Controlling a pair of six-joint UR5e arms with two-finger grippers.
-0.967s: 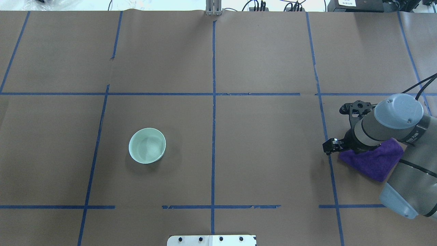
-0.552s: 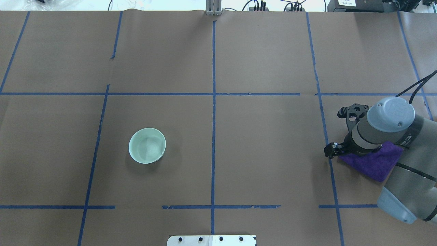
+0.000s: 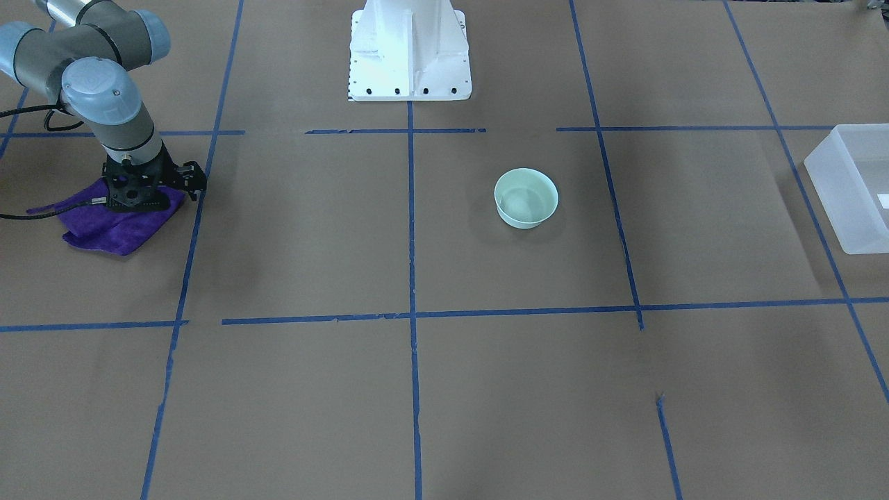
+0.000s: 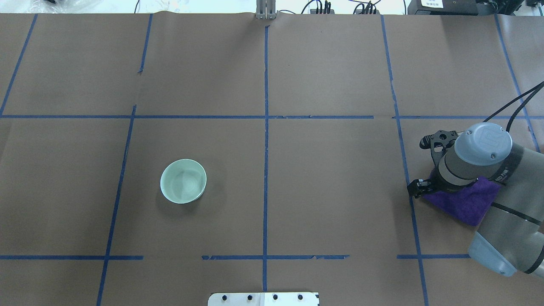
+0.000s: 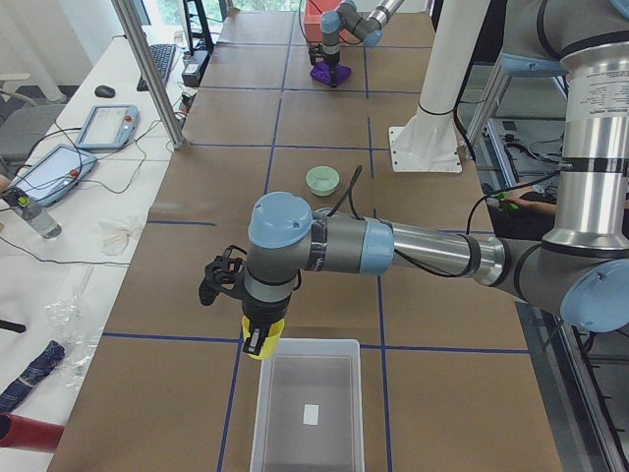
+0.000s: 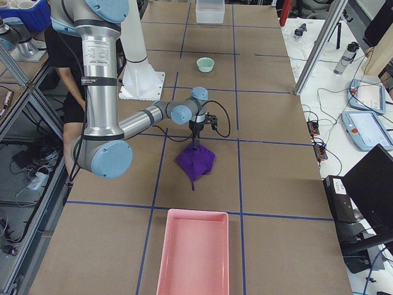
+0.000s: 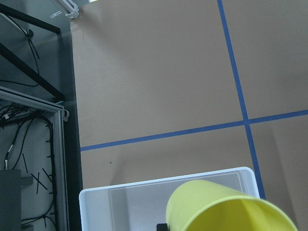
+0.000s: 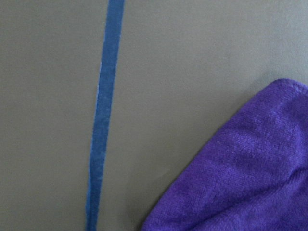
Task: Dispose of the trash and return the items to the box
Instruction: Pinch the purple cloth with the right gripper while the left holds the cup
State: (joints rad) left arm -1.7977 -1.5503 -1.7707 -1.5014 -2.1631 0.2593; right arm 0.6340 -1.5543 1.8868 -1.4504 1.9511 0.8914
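My left jaws: clamped on yellow cup, held above one end of box. My right jaws: low over purple cloth; gap cannot be told. Mint bowl: upright on tabletop, well apart from box.

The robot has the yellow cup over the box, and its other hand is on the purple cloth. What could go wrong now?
1. The yellow cup hangs in the left gripper near the box rim, not over its middle. Dropped now, it might clip the edge and roll away.
2. The right gripper is down on the purple cloth. With a poor pinch, the cloth might slip when lifted.
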